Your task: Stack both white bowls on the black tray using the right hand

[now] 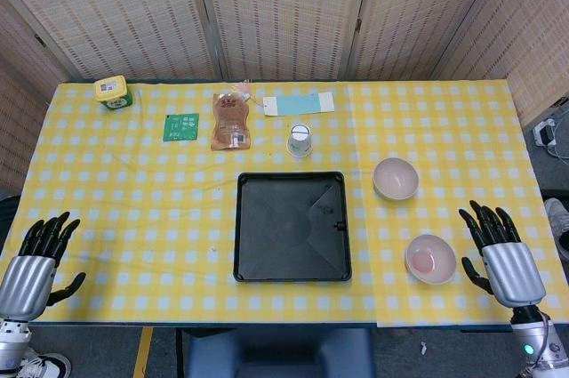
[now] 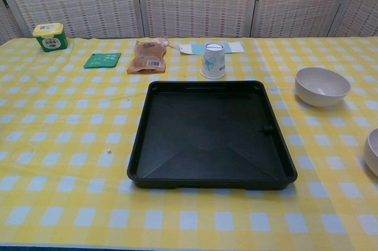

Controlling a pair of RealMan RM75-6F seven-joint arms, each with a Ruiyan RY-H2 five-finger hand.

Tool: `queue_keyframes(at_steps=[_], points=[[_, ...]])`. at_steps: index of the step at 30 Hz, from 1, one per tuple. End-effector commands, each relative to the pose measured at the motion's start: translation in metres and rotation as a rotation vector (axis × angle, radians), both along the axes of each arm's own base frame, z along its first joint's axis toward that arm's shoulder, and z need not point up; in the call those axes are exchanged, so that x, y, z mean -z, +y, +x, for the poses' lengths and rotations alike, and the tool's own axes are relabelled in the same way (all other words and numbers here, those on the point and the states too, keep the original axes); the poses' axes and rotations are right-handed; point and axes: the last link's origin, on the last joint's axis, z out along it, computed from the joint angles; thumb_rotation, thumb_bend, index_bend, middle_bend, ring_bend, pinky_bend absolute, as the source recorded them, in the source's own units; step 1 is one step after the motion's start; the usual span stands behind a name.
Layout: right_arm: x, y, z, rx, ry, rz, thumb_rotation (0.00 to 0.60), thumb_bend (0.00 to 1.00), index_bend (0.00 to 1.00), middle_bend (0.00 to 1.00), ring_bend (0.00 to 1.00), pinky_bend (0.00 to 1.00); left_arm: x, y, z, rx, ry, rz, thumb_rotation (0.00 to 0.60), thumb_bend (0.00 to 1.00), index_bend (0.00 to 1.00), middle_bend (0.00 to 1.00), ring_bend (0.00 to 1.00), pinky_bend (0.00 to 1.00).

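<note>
A black tray [image 1: 292, 226] [image 2: 209, 134] lies empty at the table's middle front. One white bowl [image 1: 396, 178] [image 2: 321, 86] stands to its right, further back. A second white bowl [image 1: 431, 259] [image 2: 372, 152] sits nearer the front edge, cut off at the right of the chest view. My right hand [image 1: 500, 245] hovers open just right of that nearer bowl, fingers spread, touching nothing. My left hand [image 1: 37, 253] is open at the front left corner, far from the tray. Neither hand shows in the chest view.
Behind the tray stand an upturned paper cup [image 1: 300, 140] [image 2: 213, 60], an orange pouch [image 1: 230, 120], a green packet [image 1: 181, 126], a green-and-yellow tub [image 1: 114, 92] and a light blue flat pack [image 1: 299, 104]. Woven screens close off the back.
</note>
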Motion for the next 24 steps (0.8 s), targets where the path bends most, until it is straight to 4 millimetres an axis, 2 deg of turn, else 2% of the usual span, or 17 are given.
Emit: queue_keyframes(at_steps=[1,12,14,22,24], points=[[0.000,0.001,0.001,-0.015,-0.002,-0.006,0.600,0.42,0.00,0.00,0.00,0.00,0.001,0.000,0.001,0.001,0.002,-0.007,0.600,0.30,0.00,0.00,0.00,0.00],[0.004,0.015,0.002,-0.063,0.003,0.077,0.600,0.42,0.01,0.00,0.00,0.00,-0.004,-0.002,0.007,0.009,-0.024,0.015,0.600,0.30,0.00,0.00,0.00,0.00],[0.007,0.017,-0.001,-0.090,0.049,0.080,0.600,0.42,0.04,0.00,0.00,0.00,-0.005,-0.002,0.007,0.009,-0.025,0.014,0.600,0.30,0.00,0.00,0.00,0.00],[0.016,0.036,-0.015,-0.117,0.085,0.168,0.600,0.42,0.32,0.00,0.00,0.00,-0.006,-0.002,0.006,0.001,-0.034,0.002,0.600,0.30,0.00,0.00,0.00,0.00],[0.017,0.039,-0.020,-0.104,0.085,0.181,0.600,0.42,0.35,0.00,0.00,0.00,-0.007,-0.002,0.006,0.003,-0.035,0.000,0.600,0.30,0.00,0.00,0.00,0.00]])
